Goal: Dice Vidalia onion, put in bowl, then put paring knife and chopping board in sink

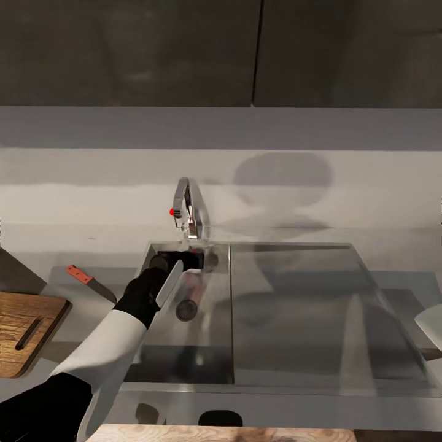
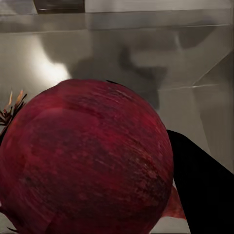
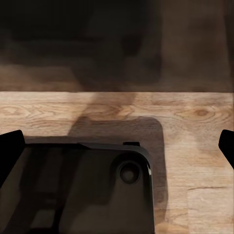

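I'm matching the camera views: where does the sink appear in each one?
Head view: sink fills the lower centre, below the tap.
Left wrist view: its grey walls behind the red onion.
Right wrist view: wood floor and a dark panel.
Shared landmark: the left gripper, its black fingers.

The left arm [image 1: 104, 362] has a smooth white shell over its forearm, black at the upper segment and black again at the rounded wrist. A pale grey strip runs along the black left gripper [image 1: 178, 263]. The right gripper's fingertips [image 3: 10, 151] are matte black.

Left arm [image 1: 132, 313] inside sink [image 1: 288, 374]
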Robot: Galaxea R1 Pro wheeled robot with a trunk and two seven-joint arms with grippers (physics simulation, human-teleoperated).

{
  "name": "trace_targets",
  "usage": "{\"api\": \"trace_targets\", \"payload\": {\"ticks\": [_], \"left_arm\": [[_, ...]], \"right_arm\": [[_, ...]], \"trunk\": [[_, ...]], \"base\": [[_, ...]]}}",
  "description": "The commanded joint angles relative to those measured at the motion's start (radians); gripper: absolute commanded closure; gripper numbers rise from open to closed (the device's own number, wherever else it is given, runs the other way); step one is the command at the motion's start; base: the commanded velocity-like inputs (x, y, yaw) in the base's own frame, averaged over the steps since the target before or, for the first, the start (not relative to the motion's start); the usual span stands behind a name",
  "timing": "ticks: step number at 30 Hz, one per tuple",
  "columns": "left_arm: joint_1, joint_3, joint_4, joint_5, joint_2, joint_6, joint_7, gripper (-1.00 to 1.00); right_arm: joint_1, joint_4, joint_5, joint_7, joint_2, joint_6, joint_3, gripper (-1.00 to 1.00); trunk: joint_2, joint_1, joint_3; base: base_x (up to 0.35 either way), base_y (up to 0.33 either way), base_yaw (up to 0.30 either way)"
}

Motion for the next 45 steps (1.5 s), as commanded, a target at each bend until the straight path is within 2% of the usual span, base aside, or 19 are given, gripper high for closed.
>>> {"api": "trace_targets", "payload": {"ticks": [1, 16, 20, 22, 27, 32, 36, 45], "left_arm": [[-0.001, -0.002, -0.001, 0.011, 0.001, 0.004, 0.010, 1.00], [-0.001, -0.002, -0.032, 0.011, 0.014, 0.007, 0.010, 1.00], [-0.001, -0.002, -0.063, 0.010, 0.014, 0.065, 0.010, 1.00], [-0.001, -0.002, -0.088, 0.010, 0.014, 0.099, 0.010, 1.00], [-0.001, -0.002, -0.120, 0.009, 0.014, 0.121, 0.010, 1.00], [-0.001, -0.001, -0.156, 0.009, 0.015, 0.128, 0.010, 1.00], [-0.001, -0.001, -0.214, 0.009, 0.025, 0.171, 0.010, 1.00], [-0.001, 0.002, -0.310, 0.009, 0.044, 0.205, 0.010, 1.00]], "right_arm": [[0.001, -0.002, -0.003, -0.008, -0.001, 0.000, 0.008, -1.00], [0.001, -0.002, -0.003, -0.008, -0.001, -0.002, 0.009, -1.00], [0.001, -0.005, -0.002, -0.008, -0.001, -0.033, 0.010, -1.00], [0.001, -0.002, -0.003, -0.009, -0.001, -0.075, 0.011, -1.00], [0.001, 0.003, -0.002, -0.010, 0.000, -0.166, 0.013, -1.00], [0.001, 0.005, -0.004, -0.008, 0.000, -0.206, 0.013, -1.00], [0.001, 0.018, -0.003, -0.007, -0.001, -0.207, 0.013, -1.00], [0.015, 0.026, -0.003, -0.002, -0.001, -0.207, 0.013, -1.00]], "trunk": [[-0.002, 0.000, 0.000], [-0.002, 0.000, 0.022], [-0.002, 0.000, 0.029], [-0.002, 0.000, 0.031], [-0.002, 0.000, 0.032], [-0.002, 0.000, 0.033], [-0.002, 0.000, 0.033], [-0.002, 0.000, 0.033]], "base": [[-0.135, 0.000, 0.000], [-0.298, 0.000, 0.000], [-0.331, 0.000, 0.000], [-0.331, 0.000, 0.000], [-0.329, 0.000, 0.000], [-0.217, 0.000, 0.000], [-0.041, 0.000, 0.000], [-0.002, 0.000, 0.000]]}}
